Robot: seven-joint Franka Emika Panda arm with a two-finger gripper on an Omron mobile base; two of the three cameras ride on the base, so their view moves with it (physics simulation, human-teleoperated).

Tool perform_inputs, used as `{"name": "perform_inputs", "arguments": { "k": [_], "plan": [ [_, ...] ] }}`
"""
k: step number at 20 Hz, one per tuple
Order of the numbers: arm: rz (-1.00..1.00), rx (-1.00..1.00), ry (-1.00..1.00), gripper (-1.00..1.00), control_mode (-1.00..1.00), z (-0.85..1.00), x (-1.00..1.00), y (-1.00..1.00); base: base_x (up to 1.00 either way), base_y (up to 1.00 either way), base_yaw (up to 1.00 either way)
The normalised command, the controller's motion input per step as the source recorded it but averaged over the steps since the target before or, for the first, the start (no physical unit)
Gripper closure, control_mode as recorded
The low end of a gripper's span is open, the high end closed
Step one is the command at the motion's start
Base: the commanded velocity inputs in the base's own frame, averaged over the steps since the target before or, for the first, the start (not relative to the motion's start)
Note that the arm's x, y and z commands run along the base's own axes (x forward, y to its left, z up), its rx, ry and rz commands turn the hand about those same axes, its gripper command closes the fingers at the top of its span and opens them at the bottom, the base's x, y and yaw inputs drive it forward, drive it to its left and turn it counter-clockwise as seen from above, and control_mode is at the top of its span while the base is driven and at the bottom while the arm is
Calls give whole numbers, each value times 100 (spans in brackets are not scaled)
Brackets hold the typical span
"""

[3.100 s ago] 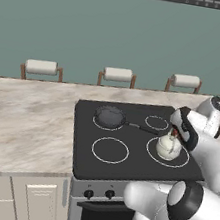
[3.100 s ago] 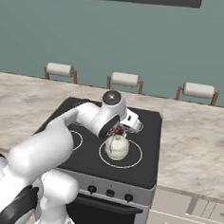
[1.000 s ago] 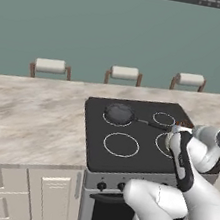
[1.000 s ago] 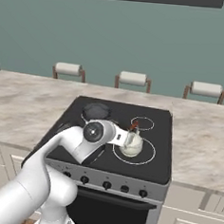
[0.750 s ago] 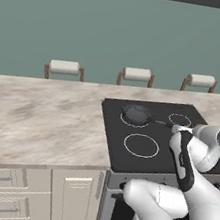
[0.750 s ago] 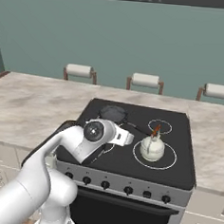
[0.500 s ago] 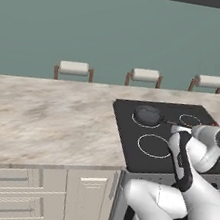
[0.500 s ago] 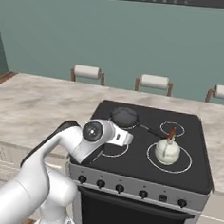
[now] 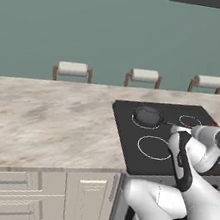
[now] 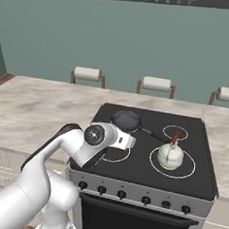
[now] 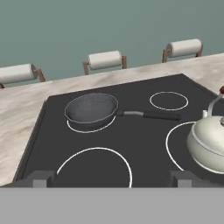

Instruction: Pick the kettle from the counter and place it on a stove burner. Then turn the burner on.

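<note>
The kettle (image 10: 170, 156) now stands upright inside the large front-right burner ring (image 10: 192, 170) of the black cooktop (image 10: 146, 172), so you may judge the placing step done. Your gripper (image 11: 111, 178) has let go of it: the fingers (image 11: 38, 179) are spread wide with nothing between them, and the kettle sits off to one side of them at the edge of the hand view, apart from both tips. The frying pan (image 10: 126, 120) rests on the rear-left ring, its long handle pointing toward the kettle.

Compared with three seconds ago, when the hand was close over the kettle on this same ring, the arm has drawn back toward the front-left part of the cooktop, with its wrist above the front-left ring in the right base view. The kettle has kept its ring and its upright pose throughout. Over those three seconds the whole scene has slid across both base views, more of the marbled surface (image 9: 44, 121) entering on the left; read that as the base driving, not as the stove or kettle moving.

What remains, by this judgement, is the burner knob. The row of knobs (image 10: 123, 194) runs along the front panel below the glass; you will need to choose the one that governs the kettle's ring, which these pictures do not label.
</note>
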Motion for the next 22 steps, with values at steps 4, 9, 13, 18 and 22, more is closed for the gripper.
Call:
{"name": "perform_inputs", "arguments": {
  "k": [4, 9, 13, 18, 22],
  "plan": [
    [0, 0, 0, -100, 100, 0, 0, 0, 53, 18, -12],
    [0, 0, 0, -100, 100, 0, 0, 0, 52, 18, -13],
    [0, 0, 0, -100, 100, 0, 0, 0, 25, 21, -10],
    [0, 0, 0, -100, 100, 0, 0, 0, 13, 28, -7],
    [0, 0, 0, -100, 100, 0, 0, 0, 0, 52, -4]
  ]
}}
